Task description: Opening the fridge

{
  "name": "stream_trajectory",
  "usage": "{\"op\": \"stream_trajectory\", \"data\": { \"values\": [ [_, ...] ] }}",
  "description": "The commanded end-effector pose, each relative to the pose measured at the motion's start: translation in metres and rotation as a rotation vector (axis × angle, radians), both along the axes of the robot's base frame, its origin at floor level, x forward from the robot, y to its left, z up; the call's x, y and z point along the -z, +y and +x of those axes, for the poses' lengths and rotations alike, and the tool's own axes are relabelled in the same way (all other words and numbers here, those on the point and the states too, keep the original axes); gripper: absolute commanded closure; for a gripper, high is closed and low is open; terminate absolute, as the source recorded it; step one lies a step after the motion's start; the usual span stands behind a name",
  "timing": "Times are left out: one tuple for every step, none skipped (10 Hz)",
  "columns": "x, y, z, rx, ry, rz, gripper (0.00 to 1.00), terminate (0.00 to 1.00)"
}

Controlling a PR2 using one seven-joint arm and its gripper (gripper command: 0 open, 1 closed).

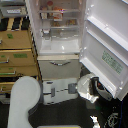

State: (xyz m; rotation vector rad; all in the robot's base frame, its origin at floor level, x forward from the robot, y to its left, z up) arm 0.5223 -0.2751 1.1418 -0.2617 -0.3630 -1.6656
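Clearly the fridge (60, 30) stood open, white shelves showing (door swung to the exterior view's right). The hand (92, 89) was blurred at the door's lower edge; its grip couldn't be told.

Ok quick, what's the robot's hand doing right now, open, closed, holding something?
Hand: at the lower edge of the open fridge door; too blurred to tell whether it is open, closed or gripping the door.
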Motion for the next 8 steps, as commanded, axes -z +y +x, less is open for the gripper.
{"op": "stream_trajectory", "data": {
  "values": [
    [0.170,0.429,0.107,-0.668,0.146,0.032,0.00,0.00],
    [0.170,0.451,0.106,-0.733,0.145,0.018,0.00,0.00],
    [0.169,0.477,0.093,-0.808,0.127,-0.002,0.00,0.00],
    [0.169,0.487,0.084,-0.828,0.120,-0.013,0.00,0.00],
    [0.170,0.500,0.075,-0.862,0.137,-0.029,0.00,0.00],
    [0.170,0.507,0.074,-0.887,0.147,-0.039,0.00,0.00],
    [0.165,0.523,0.073,-0.936,0.144,-0.064,0.00,0.00],
    [0.166,0.531,0.072,-0.962,0.141,-0.075,0.00,1.00]
  ]
}}
